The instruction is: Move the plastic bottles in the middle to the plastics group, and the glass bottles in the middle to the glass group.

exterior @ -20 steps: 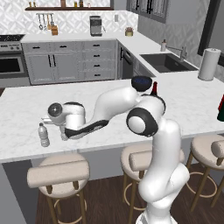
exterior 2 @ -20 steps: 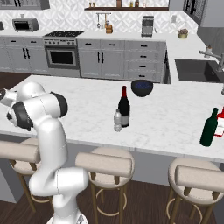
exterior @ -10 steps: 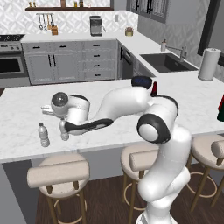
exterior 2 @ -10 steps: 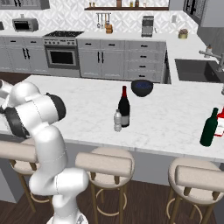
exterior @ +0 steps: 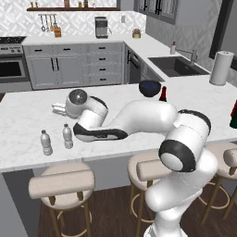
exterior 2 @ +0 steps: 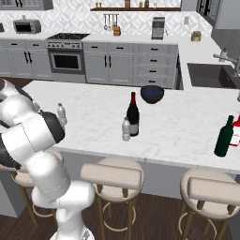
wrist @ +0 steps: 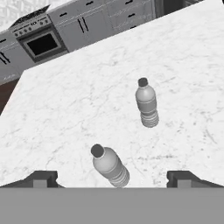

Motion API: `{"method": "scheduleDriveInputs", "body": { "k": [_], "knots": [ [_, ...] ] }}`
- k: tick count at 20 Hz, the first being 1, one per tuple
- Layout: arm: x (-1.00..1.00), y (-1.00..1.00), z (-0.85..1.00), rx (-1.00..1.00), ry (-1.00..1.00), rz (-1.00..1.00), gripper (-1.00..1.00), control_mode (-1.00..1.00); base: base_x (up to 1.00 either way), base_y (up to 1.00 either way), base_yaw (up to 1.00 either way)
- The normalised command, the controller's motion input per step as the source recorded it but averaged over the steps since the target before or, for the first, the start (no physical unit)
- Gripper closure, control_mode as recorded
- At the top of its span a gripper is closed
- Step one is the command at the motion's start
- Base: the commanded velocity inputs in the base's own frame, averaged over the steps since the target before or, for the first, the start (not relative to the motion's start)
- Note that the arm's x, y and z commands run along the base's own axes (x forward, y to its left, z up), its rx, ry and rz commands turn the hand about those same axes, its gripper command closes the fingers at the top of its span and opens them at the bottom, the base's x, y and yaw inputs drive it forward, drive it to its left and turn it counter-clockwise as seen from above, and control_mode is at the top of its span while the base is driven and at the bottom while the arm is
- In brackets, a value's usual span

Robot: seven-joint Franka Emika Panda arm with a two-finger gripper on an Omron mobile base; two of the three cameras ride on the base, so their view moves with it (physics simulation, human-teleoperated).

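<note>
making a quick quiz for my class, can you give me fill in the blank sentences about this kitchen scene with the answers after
1. In the hand view, the gripper hangs with its jaws ____ above the two plastic bottles.
2. Near the middle of the counter, a small clear bottle stands beside a dark ____ wine bottle.
3. The dark blue ____ sits behind that pair.
4. The two bottles at the counter's left end both stand ____.

Missing words: open; red; bowl; upright

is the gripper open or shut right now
Open: in the hand view the gripper fingertips stand wide apart above the two plastic bottles, gripping nothing.
</note>
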Motion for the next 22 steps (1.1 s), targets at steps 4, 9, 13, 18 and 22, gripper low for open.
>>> {"method": "scheduleDriveInputs", "body": {
  "k": [4, 9, 13, 18, 22],
  "knots": [
    [-0.05, -0.38, 0.57, 0.00, 0.05, 0.00, -1.00, -1.00, 0.00, 0.00, 0.00],
    [-0.11, -0.52, 0.37, 0.00, 0.17, 0.00, -1.00, -1.00, 0.00, 0.00, 0.00],
    [-0.14, -0.66, 0.08, -0.02, 0.11, 0.01, -1.00, -1.00, 0.00, 0.00, 0.00],
    [-0.19, -0.75, 0.02, -0.05, 0.10, 0.08, -1.00, -1.00, 0.00, 0.00, 0.00],
    [-0.20, -0.64, 0.11, -0.13, 0.09, 0.15, -1.00, -1.00, 0.00, 0.00, 0.00]
  ]
}}
